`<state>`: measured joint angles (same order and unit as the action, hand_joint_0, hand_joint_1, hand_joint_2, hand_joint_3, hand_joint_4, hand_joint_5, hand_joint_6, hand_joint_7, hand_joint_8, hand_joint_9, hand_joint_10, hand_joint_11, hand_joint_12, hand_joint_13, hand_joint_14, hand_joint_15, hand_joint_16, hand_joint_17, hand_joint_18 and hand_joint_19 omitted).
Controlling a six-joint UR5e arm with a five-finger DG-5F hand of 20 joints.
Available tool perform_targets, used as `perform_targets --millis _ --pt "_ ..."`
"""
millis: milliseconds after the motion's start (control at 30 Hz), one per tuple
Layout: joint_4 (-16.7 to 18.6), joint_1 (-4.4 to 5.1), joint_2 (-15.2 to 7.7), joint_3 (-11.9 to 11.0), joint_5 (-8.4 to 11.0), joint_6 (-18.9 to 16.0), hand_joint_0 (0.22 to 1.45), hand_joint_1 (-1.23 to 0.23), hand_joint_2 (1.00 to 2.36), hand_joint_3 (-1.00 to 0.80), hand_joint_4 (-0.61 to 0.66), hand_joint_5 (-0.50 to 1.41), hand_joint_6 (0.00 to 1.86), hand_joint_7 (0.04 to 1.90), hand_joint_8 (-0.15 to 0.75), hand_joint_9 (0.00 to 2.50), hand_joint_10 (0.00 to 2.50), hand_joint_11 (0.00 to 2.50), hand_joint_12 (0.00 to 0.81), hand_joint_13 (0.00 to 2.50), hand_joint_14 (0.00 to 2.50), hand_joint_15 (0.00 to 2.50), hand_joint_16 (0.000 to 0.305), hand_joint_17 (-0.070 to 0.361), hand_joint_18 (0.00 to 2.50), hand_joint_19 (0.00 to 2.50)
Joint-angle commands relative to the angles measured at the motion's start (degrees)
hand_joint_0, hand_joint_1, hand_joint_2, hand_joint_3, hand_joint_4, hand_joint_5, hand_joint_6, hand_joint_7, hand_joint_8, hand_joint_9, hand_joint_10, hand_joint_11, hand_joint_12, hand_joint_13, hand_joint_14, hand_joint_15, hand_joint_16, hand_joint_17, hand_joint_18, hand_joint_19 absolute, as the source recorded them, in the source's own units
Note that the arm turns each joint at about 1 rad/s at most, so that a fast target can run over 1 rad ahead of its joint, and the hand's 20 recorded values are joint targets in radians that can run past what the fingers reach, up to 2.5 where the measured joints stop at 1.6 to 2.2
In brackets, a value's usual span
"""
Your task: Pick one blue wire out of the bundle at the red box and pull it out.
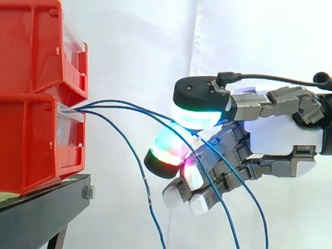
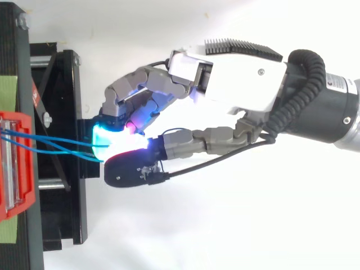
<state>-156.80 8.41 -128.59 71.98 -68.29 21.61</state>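
My glowing fingers pinch one thin blue wire at 3 o'clock from the red plastic box, so next I should pull it away.

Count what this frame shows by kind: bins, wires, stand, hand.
red bins: 2
blue wires: 3
black stand: 1
hand: 1
Total: 7

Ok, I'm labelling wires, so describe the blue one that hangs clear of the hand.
Start at the lower red bin on the black stand, where three blue wires leave its front. The free wire drops steeply beside the stand; unlike the other two wires, it does not reach the hand.
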Motion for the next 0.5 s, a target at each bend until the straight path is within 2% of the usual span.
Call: perform_targets --millis 0,233,467 --pt "0.00 -0.06 0.00 0.00 0.00 0.02 0.58 -0.63 1.02 -0.18 0.17 -0.20 0.94 0.97 0.380 0.91 0.02 0.64 0.445 0.79 0.01 0.39 0.062 0.139 0.73 0.47" --pt "0.00 -0.15 0.00 0.00 -0.18 -0.07 0.60 -0.70 1.02 -0.17 0.14 -0.20 0.95 0.97 0.380 0.91 0.02 0.66 0.444 0.80 0.01 0.39 0.061 0.138 0.74 0.45" --pt "0.00 -0.15 0.00 0.00 -0.09 -0.07 0.61 -0.73 1.02 -0.24 0.18 -0.20 0.94 0.96 0.375 0.91 0.02 0.66 0.437 0.80 0.02 0.40 0.061 0.138 0.75 0.46"
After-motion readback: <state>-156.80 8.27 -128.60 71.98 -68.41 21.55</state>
